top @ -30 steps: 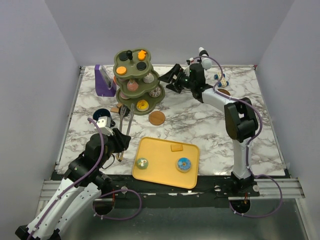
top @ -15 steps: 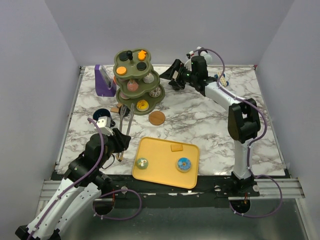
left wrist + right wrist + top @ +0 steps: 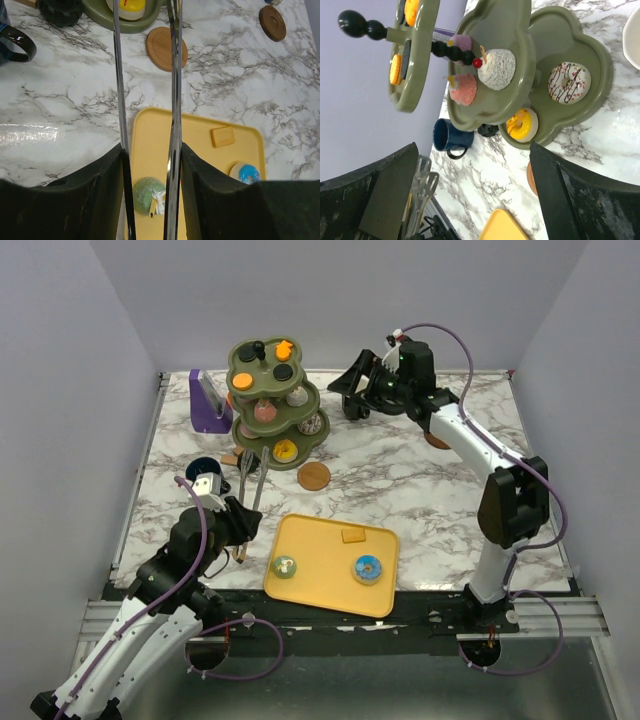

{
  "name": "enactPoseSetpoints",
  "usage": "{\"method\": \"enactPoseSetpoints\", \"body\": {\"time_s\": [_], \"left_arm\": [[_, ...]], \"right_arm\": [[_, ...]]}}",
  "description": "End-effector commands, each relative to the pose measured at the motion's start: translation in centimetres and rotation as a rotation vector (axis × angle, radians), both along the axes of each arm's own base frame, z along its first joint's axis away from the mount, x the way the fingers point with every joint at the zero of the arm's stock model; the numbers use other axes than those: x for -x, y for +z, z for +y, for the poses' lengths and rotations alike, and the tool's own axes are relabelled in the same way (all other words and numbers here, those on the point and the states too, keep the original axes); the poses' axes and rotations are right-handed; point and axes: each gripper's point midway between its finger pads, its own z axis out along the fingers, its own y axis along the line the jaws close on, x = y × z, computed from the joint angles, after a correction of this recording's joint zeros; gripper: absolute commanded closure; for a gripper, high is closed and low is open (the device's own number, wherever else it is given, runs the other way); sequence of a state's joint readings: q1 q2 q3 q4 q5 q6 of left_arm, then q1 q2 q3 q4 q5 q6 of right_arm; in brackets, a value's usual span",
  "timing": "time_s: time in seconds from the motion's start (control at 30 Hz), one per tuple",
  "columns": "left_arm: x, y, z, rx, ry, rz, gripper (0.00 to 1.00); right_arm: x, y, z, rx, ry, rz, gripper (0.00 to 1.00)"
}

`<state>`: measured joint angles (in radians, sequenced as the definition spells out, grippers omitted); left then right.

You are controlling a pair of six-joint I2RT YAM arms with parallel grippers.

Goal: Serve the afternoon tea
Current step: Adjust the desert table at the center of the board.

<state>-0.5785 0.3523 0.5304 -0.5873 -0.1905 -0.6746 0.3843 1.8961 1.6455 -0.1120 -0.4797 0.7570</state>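
Top external shows the olive-green three-tier stand [image 3: 262, 368] at 11 o'clock on the white marble table [image 3: 420, 490], just beside and at 9 o'clock from the empty, wide-spread right claw [image 3: 350, 392], the nearer one; the left claw [image 3: 242, 528] clamps silver metal tongs [image 3: 252, 483] aimed at 12 o'clock.

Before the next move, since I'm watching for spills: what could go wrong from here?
The open right end effector hovers close beside the tall three-tier stand; a careless reach could tip it and spill the treats. The left end effector grips long tongs whose tips lie near the stand's bottom tier; swinging them might knock it.
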Motion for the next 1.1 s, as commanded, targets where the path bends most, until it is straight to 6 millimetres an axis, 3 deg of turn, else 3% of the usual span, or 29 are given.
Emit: {"method": "enactPoseSetpoints", "body": {"time_s": [0.0, 0.17, 0.33, 0.63, 1.07], "left_arm": [[0.0, 1.4, -0.4, 0.03, -0.02, -0.045, 0.49], [0.0, 1.6, -0.3, 0.034, -0.015, -0.055, 0.49], [-0.1, 2.0, 0.0, 0.033, 0.003, -0.062, 0.48], [0.2, 2.2, 0.9, 0.039, 0.04, -0.07, 0.49], [0.6, 1.6, 1.7, 0.032, 0.074, -0.04, 0.49]], "right_arm": [[2.1, 0.9, -1.5, 0.018, -0.027, -0.012, 0.0], [5.2, 3.3, -2.1, -0.056, -0.064, -0.109, 0.03], [8.1, 1.7, -1.3, -0.05, -0.071, -0.123, 0.09], [9.8, -5.2, -1.1, -0.137, -0.133, -0.009, 0.22], [7.0, -13.6, 1.4, -0.062, -0.147, 0.087, 0.36]]}}
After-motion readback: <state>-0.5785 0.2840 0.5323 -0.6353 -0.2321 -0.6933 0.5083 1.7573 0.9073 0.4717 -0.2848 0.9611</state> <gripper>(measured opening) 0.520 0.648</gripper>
